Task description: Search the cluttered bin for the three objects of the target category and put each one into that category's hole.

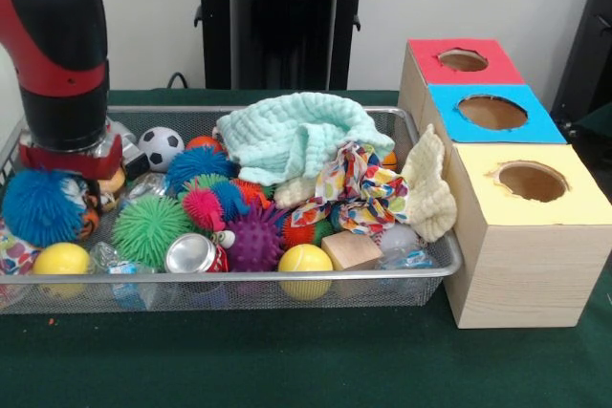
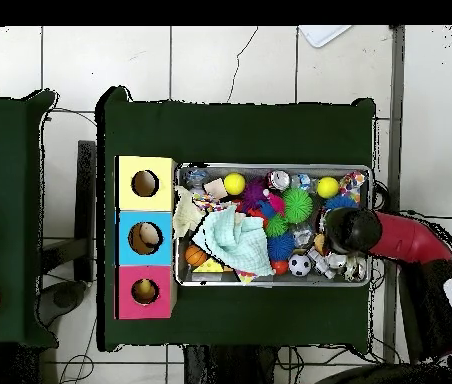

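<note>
The green table [image 1: 287, 360] lies nearest, and the bin [image 1: 287, 280] sits on it; the arm [image 1: 57, 45] comes down into the bin's left end as the front view has it. Its gripper [image 1: 72, 161] is sunk in the clutter there, so I cannot tell how wide the claw is or whether it holds anything.

Three boxes stand just beside the bin's opposite end. The red box [image 1: 449, 64] with the hole [image 1: 463, 59] is at that end's far corner; the blue box [image 1: 488, 117] and yellow box [image 1: 531, 188] come nearer. From overhead something pale yellow shows inside the red box's hole [image 2: 145, 291].

No plush toy shows plainly in the bin; any left probably lie buried.

- A mint cloth [image 1: 292, 136] heaps over the bin's middle.
- A patterned cloth [image 1: 359, 188] and a cream cloth [image 1: 427, 188] lie toward the boxes' end, the cream one over the rim.
- A blue spiky ball [image 1: 40, 207] touches the arm's end.
- A green spiky ball [image 1: 151, 229] and a purple one [image 1: 256, 241] crowd the bin's front, with a can [image 1: 191, 255] and a yellow ball [image 1: 305, 260].

Risks, as I judge them:

- closing blind could catch a spiky ball instead of a toy;
- a cloth could snag and drag clutter over the rim;
- the carry runs the bin's whole length, so a loose hold may drop the toy, or it may land in a neighbouring hole.
</note>
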Robot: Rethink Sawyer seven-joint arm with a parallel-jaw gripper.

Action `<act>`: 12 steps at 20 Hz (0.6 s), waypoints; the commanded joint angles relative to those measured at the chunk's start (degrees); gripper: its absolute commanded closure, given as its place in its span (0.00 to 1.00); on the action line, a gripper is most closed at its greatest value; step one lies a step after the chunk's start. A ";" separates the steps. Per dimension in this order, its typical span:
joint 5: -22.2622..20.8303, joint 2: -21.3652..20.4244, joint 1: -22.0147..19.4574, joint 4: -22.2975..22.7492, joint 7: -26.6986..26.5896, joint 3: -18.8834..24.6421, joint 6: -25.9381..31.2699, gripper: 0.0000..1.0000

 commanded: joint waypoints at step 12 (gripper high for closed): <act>11.13 -20.30 11.07 14.77 7.23 -0.83 13.15 1.00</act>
